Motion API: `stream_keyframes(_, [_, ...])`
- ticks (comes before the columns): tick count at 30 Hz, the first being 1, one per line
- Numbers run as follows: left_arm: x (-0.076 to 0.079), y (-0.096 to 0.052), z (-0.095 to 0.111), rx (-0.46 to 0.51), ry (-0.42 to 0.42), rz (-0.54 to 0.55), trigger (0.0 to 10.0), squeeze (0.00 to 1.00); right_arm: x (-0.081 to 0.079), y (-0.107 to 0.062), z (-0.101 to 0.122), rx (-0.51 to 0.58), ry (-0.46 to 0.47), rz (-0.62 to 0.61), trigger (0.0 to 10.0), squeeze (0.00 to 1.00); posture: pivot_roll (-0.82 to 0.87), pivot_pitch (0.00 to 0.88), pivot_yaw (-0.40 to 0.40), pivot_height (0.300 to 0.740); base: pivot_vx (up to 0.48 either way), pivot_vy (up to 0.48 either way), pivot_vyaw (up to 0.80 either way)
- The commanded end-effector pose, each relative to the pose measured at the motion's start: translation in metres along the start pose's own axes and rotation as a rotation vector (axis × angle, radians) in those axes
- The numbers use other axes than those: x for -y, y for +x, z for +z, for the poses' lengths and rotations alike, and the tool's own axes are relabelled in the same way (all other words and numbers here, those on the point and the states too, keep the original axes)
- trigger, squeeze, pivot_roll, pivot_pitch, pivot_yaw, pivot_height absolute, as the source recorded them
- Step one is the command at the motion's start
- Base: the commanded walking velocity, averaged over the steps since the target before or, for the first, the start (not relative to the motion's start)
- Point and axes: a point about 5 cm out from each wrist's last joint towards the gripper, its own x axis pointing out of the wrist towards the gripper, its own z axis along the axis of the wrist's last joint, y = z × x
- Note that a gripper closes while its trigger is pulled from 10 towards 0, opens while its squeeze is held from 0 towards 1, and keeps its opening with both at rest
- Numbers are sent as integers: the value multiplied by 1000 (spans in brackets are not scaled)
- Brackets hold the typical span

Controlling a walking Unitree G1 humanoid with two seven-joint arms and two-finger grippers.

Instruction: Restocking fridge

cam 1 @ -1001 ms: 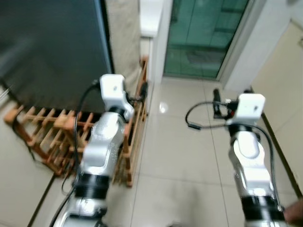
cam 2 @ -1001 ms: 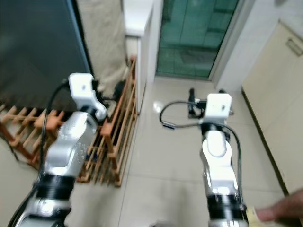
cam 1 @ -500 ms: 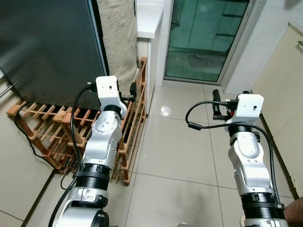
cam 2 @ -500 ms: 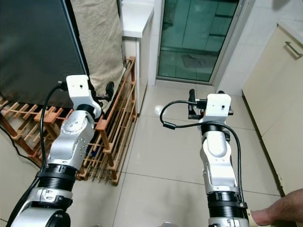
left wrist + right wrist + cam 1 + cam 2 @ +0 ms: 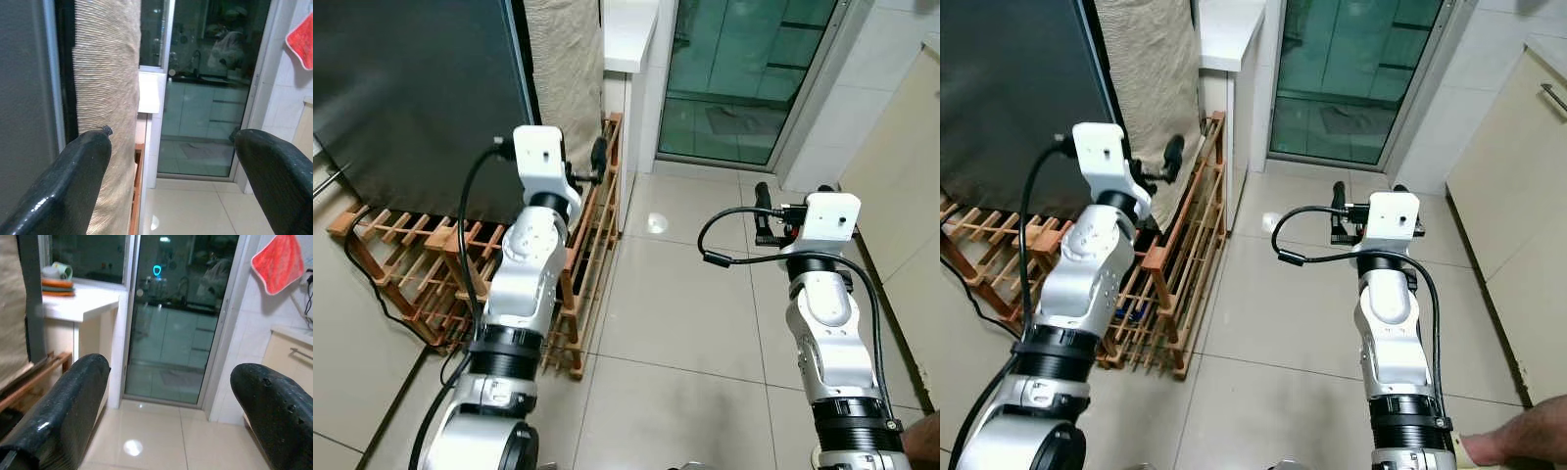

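The fridge (image 5: 411, 88) is the tall dark grey front at the upper left, door closed. My left gripper (image 5: 590, 164) is raised beside it, above the wooden rack; in the left wrist view its fingers (image 5: 73, 181) stand wide apart and hold nothing. My right gripper (image 5: 790, 193) hangs over the tiled floor toward the glass door, open and empty, with the fingers (image 5: 63, 411) far apart in the right wrist view. No food or drink item is in view.
A low wooden rack (image 5: 421, 264) stands against the fridge and wall, with a black cable (image 5: 362, 269) beside it. Behind are a beige cloth (image 5: 563, 69), a white counter (image 5: 628, 29) and a glass door (image 5: 744, 78). At the right are cream cabinets (image 5: 1518, 196) and a person's hand (image 5: 1518, 441).
The blur of a second ago has cleared as the camera steadied. My left arm has risen a little beside the fridge. The right arm holds its place.
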Motion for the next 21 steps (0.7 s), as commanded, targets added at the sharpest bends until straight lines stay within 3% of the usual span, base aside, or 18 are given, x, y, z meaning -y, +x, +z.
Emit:
stream_keyframes(1, [0,2,3,18,-23,-2,10000,0,4,7,19,82,-7,-33,10000,322,-124,0,35,740,0,0,0])
stream_keyframes(3, [-2,3,15,75,-57,4,10000,0,6,9,35,152,-16,-64,10000,322,-127,0,46,740,0,0,0])
stream_keyframes(4, [-4,3,30,157,-92,8,10000,0,9,9,52,237,-38,-94,10000,325,-129,0,56,740,0,0,0])
stream_keyframes(5, [-4,3,30,157,-92,8,10000,0,9,9,52,237,-38,-94,10000,325,-129,0,56,740,0,0,0])
stream_keyframes(6, [-12,-1,52,275,-116,30,10000,0,13,4,79,376,-72,-134,10000,333,-131,0,65,740,0,0,0])
stream_keyframes(10, [-21,-5,77,368,-119,85,10000,0,19,-3,110,499,-78,-175,10000,337,-136,0,69,740,0,0,0])
stream_keyframes(12, [-16,-6,92,422,-134,65,10000,0,22,-6,125,542,-70,-188,10000,337,-136,0,62,740,0,0,0])
stream_keyframes(15, [1,-4,100,456,-104,-16,10000,0,23,-3,127,539,-73,-174,10000,329,-135,0,44,740,0,0,0])
stream_keyframes(18, [0,-3,94,425,-140,3,10000,0,21,1,117,489,-68,-159,10000,329,-124,0,26,740,461,0,0])
stream_keyframes(19, [-6,-2,88,403,-188,69,10000,0,17,5,113,466,-67,-137,10000,329,-120,0,4,740,461,0,0])
stream_keyframes(21, [-10,-2,86,395,-207,119,10000,0,13,7,113,452,-68,-115,10000,325,-117,0,-7,740,459,0,0])
